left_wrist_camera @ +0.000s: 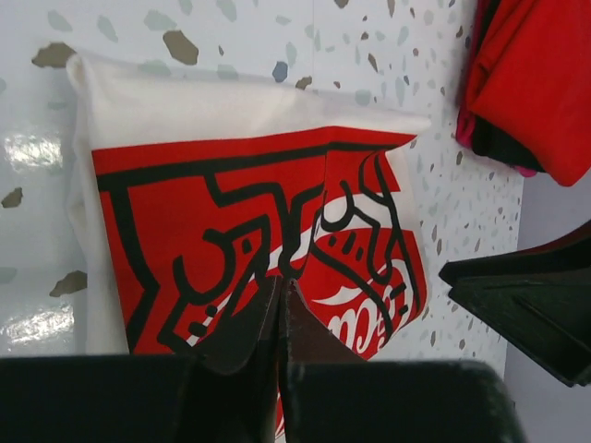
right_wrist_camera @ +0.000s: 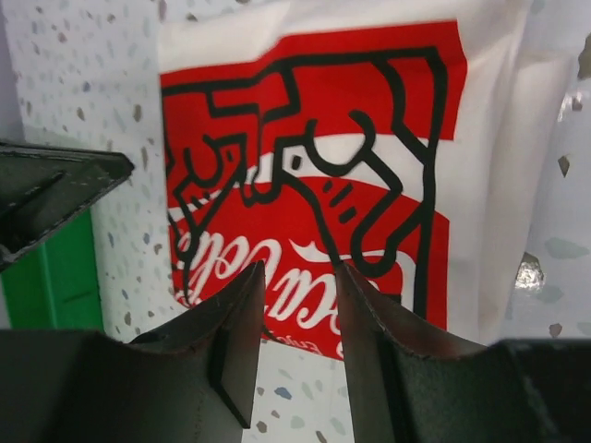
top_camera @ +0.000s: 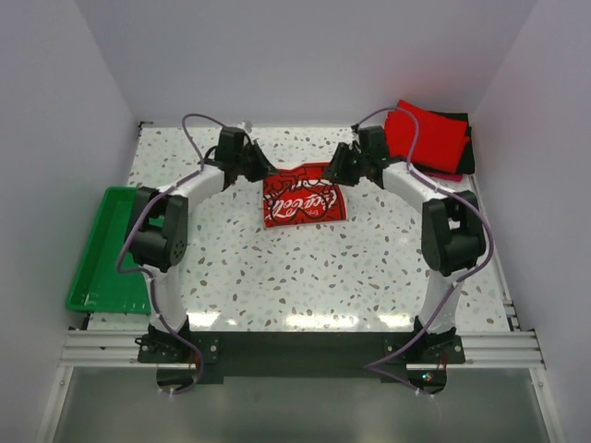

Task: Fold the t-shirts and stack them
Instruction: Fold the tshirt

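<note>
Cloth sits at the middle of the bench (top_camera: pixel 305 277), a glossy white slab flecked with grey and brown chips. It is the printed t-shirt (top_camera: pixel 305 198), folded into a soft, roughly rectangular packet. The fabric is cream-white, and on its upper face a red block carries thick black angular outlines and white script lettering. Plain cream margins with rounded fold edges border the print.

The left end effector (left_wrist_camera: pixel 280 295) is at the packet's far left corner. Its two matte black wedge-shaped fingers are pressed tip to tip over the print, and I cannot tell whether any fabric is nipped between them. The right end effector (right_wrist_camera: pixel 295 286) is at the far right corner, its fingers spread moderately apart and holding nothing, with the print visible through the gap.

In the far right corner of the bench, well apart from the packet, a folded red t-shirt (top_camera: pixel 427 134) lies on a black t-shirt (top_camera: pixel 466 152). The black edges peek out beneath it. A shallow green plastic tray (top_camera: pixel 97 268) rests at the left edge.
</note>
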You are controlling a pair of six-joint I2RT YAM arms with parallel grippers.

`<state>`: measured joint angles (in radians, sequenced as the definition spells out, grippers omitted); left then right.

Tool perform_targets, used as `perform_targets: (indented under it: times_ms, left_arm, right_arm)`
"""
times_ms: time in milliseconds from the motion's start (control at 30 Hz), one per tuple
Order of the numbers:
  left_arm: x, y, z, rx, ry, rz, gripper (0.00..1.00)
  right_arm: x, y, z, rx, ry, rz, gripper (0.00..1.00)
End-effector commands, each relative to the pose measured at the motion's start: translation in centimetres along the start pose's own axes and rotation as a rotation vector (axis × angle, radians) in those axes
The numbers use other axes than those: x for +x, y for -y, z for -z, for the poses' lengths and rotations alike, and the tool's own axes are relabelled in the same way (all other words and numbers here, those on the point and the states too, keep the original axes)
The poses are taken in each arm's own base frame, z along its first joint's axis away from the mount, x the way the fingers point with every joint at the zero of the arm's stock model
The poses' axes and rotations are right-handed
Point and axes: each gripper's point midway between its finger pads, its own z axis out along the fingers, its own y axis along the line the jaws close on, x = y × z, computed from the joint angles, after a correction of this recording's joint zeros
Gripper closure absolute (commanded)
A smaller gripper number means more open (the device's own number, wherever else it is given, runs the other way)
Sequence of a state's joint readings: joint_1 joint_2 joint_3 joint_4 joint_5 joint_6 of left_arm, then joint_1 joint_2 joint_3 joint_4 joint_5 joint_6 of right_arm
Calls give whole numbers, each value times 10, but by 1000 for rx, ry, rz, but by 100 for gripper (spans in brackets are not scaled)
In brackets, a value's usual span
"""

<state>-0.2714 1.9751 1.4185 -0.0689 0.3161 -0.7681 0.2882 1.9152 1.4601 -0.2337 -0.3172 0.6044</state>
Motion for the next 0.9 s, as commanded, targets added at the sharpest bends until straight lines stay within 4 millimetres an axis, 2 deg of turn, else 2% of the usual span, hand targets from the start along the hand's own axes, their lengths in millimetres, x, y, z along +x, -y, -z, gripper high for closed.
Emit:
perform_targets:
  times_ms: [0, 100, 267, 400, 467, 500, 533, 600, 633, 667, 700, 733, 800, 833, 867]
  left_arm:
    - [2, -2, -8, 9, 16, 0, 95]
    - [18, -18, -21, -16, -29, 17, 97]
    - [36, -36, -28, -40, -55, 30, 96]
    - [55, -44, -26, -61, -83, 56, 94]
    - [71, -50, -23, -77, -101, 69, 94]
    - [69, -46, -19, -79, -83, 75, 94]
    - [81, -53, -16, -98, -97, 86, 94]
    - [85, -45, -6, -93, -80, 92, 94]
    - [97, -52, -1, -114, -92, 100, 94]
    - [102, -50, 3, -115, -93, 101, 94]
    - [99, -43, 10, -99, -68, 104, 94]
    - [111, -50, 15, -116, -82, 112, 94]
    - [111, -40, 27, -97, -59, 106, 94]
    - [118, -44, 32, -106, -67, 106, 94]
    - [118, -42, 37, -101, -64, 102, 93]
  right_arm:
    - [27, 31, -21, 37, -65, -26, 60]
    - [51, 55, -26, 96, -104, -54, 60]
    - [89, 90, -26, 170, -181, -114, 66]
    - [104, 99, -18, 191, -200, -116, 67]
    - [105, 98, -12, 191, -196, -105, 66]
    - [112, 101, -10, 197, -207, -108, 66]
    - [113, 98, -8, 182, -210, -103, 66]
    - [121, 95, 0, 173, -218, -98, 66]
    - [125, 94, 2, 171, -224, -95, 66]
    - [136, 94, 5, 173, -243, -83, 66]
    - [138, 91, 10, 167, -241, -76, 66]
    - [142, 89, 12, 159, -241, -67, 66]
    - [163, 89, 18, 158, -276, -61, 66]
    - [165, 83, 22, 140, -274, -52, 66]
    - [182, 82, 27, 134, -306, -48, 66]
